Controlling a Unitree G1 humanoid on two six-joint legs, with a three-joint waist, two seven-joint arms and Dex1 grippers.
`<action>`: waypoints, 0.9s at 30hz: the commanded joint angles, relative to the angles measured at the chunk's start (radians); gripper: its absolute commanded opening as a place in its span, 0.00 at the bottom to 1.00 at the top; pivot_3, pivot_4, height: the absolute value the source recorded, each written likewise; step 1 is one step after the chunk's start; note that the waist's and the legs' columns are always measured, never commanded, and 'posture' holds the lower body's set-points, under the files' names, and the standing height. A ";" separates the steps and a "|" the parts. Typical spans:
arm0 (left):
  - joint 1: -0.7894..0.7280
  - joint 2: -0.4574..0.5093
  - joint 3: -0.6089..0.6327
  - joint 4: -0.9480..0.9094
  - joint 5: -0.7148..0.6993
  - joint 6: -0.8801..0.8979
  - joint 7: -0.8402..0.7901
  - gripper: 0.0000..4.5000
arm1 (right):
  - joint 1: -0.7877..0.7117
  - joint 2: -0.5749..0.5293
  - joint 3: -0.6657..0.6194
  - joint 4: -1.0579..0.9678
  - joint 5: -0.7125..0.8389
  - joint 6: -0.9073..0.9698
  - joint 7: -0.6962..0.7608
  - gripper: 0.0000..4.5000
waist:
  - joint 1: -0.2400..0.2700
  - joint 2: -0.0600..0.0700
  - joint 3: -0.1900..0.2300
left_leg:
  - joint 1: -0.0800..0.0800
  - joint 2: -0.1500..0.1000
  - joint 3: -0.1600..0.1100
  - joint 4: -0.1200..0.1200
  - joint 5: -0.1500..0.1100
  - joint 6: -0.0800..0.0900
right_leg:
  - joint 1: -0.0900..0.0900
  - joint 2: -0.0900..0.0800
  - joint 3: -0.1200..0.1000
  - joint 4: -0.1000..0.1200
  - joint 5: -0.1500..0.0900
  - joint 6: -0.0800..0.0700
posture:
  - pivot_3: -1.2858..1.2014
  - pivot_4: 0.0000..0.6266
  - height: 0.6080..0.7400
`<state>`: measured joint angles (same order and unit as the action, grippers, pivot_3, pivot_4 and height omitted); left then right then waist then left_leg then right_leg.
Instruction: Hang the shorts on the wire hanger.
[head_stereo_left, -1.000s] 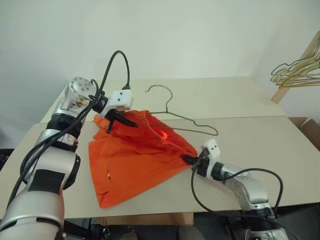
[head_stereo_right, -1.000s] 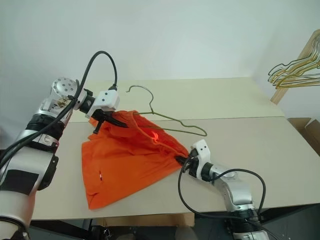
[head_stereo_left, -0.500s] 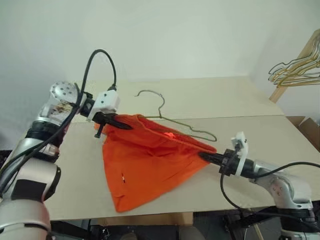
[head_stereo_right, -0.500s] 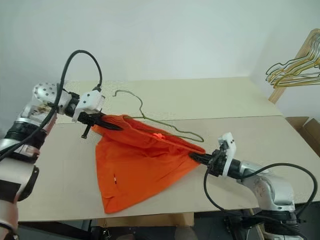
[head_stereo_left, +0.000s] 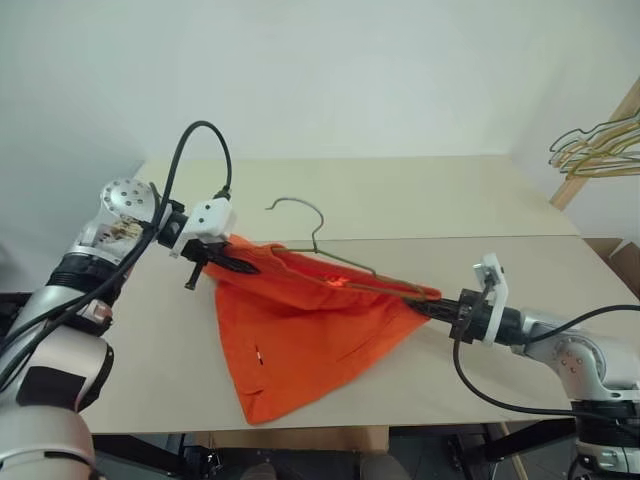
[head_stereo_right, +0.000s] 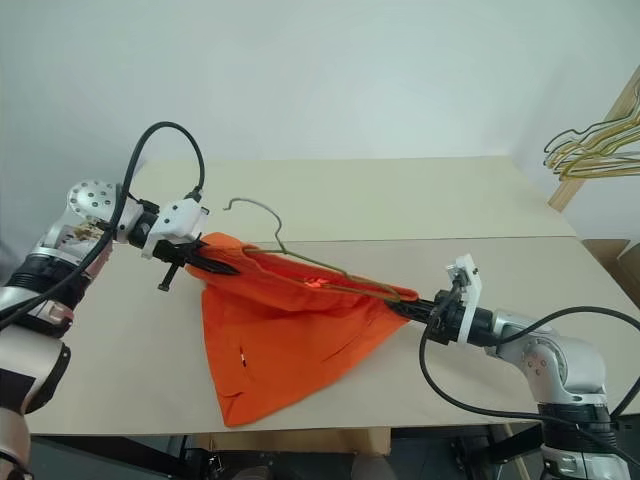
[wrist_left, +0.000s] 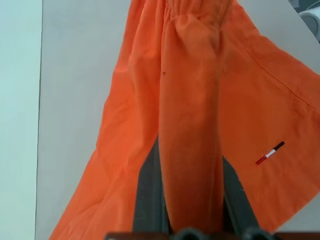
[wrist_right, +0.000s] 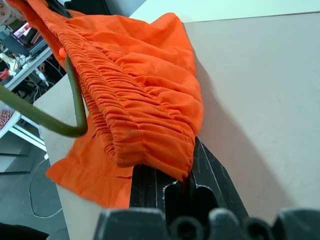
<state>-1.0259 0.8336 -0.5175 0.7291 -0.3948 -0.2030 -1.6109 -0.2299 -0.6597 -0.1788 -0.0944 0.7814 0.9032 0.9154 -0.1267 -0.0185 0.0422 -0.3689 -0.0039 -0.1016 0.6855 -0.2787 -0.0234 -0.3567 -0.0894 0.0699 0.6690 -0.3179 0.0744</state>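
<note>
- Stretching between both arms: shorts (head_stereo_left: 300, 335), bright orange, waistband pulled into a taut line above the table (head_stereo_left: 420, 210), legs drooping down to rest on the tabletop.
- Left gripper (head_stereo_left: 232, 263) clamped on one end of the waistband; in the left wrist view a fold of orange cloth pinched between the two black fingers (wrist_left: 148, 200).
- Right gripper (head_stereo_left: 432, 308) clamped on the opposite waistband end; in the right wrist view gathered elastic bunched between the jaws.
- Wire hanger (head_stereo_left: 318, 240) lying just behind the stretched waistband, hook curving up and away toward the back of the table, lower bar running close along the band; in the right wrist view one olive wire corner sits against the gathers. Whether any wire is already inside the waist: cannot tell.
- Handling, judged: cloth light, soft, limp; sags wherever unsupported, so best held at the two waistband ends as now. Elastic stretches and likely springs back if let go.
- Hanger judged thin, light, springy; prone to sliding on the smooth table when nudged.
- Bunch of spare hangers (head_stereo_left: 600, 145) at the far right, well apart.
</note>
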 joint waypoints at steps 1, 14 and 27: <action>-0.034 0.011 0.080 0.040 0.010 0.008 -0.004 0.00 | 0.005 -0.042 -0.045 0.006 0.000 -0.007 0.010 0.01 | 0.000 0.000 0.000 | 0.000 0.000 0.000 0.000 0.000 0.000 | 0.000 0.000 0.000 0.000 0.000 0.000 | 0.48 0.00 1.00; -0.038 -0.035 0.074 0.204 0.323 -0.167 0.116 0.00 | 0.014 -0.087 -0.058 -0.010 0.015 -0.010 0.046 0.01 | 0.002 0.000 0.000 | 0.000 0.000 0.002 0.000 0.000 0.000 | 0.001 0.000 0.000 -0.001 0.000 0.000 | 0.47 0.00 1.00; -0.048 -0.153 0.124 0.233 0.401 -0.166 0.109 0.00 | -0.001 -0.089 0.027 -0.188 -0.077 -0.126 0.028 0.12 | 0.000 0.000 0.000 | -0.001 0.000 0.003 0.000 0.000 0.000 | 0.001 0.000 0.000 -0.002 0.000 0.000 | 0.46 0.00 1.00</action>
<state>-1.0492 0.6782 -0.4248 0.9581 0.0013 -0.3833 -1.5019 -0.2120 -0.7249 -0.1518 -0.2430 0.7242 0.8089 0.9490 -0.1266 -0.0185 0.0422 -0.3696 -0.0040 -0.0985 0.6856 -0.2787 -0.0234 -0.3560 -0.0896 0.0695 0.6667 -0.3179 0.0744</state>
